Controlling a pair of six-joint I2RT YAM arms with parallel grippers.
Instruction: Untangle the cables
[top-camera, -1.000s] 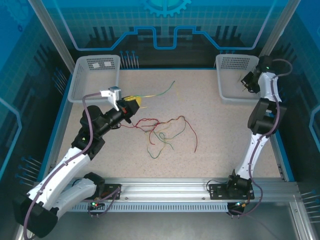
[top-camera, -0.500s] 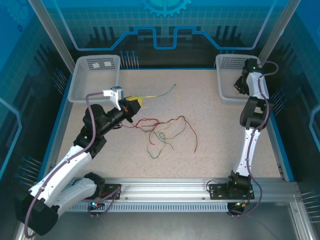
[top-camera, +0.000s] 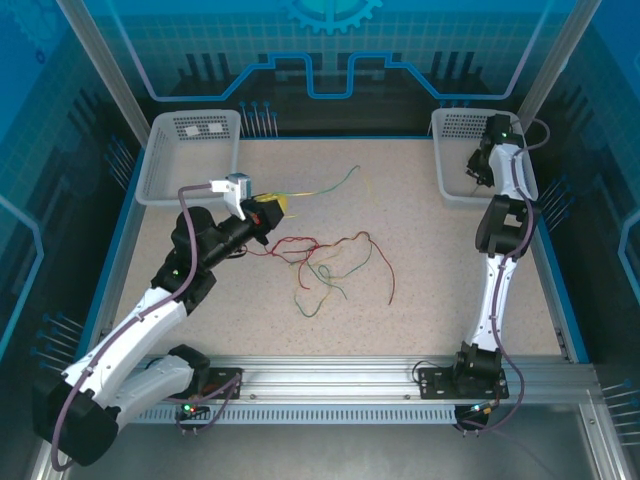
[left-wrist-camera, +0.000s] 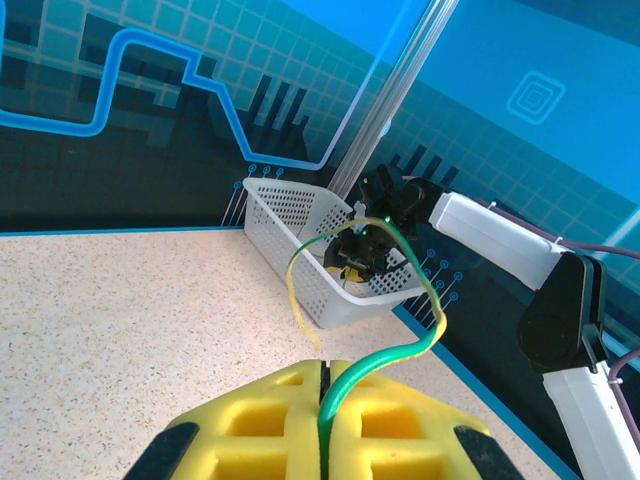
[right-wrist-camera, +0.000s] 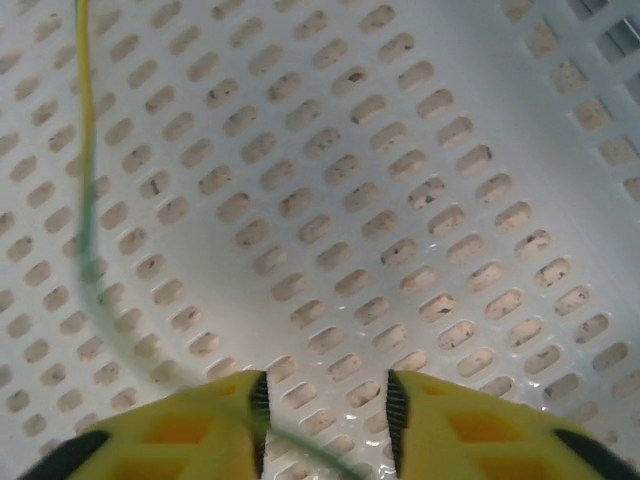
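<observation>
Left fingers (left-wrist-camera: 250, 425) are pressed together, pinching a green-and-yellow cable (left-wrist-camera: 398, 352) at the seam between the yellow pads. From there it springs up in a free loop, and its tail hangs in the air. Seen from above, this pair sits well apart from the right basket (top-camera: 441, 165), across the table (top-camera: 430, 290) to the basket's left. The held cable points toward the basket without reaching it. The tangle of red and green cables (top-camera: 330, 262) lies on the table nearer than the basket and to its left, just beside the left fingers. One red strand runs up close to them; I cannot tell whether it touches the held cable.

Right fingers (right-wrist-camera: 170, 440) are spread, hanging inside the basket just above its perforated floor. A thin yellow-green cable (right-wrist-camera: 86, 150) shows against that floor and passes through the gap between the pads. Neither pad seems to press on it.

By the look of it, the right arm is setting one freed cable aside while the left holds another still. On the left, the pinch should be firm and the lift high enough that the tail clears the tangle and drags no new loops into it. On the right, a straight rise out of the basket seems wise. The limp wire crossing the gap could catch on a pad and come back out.
</observation>
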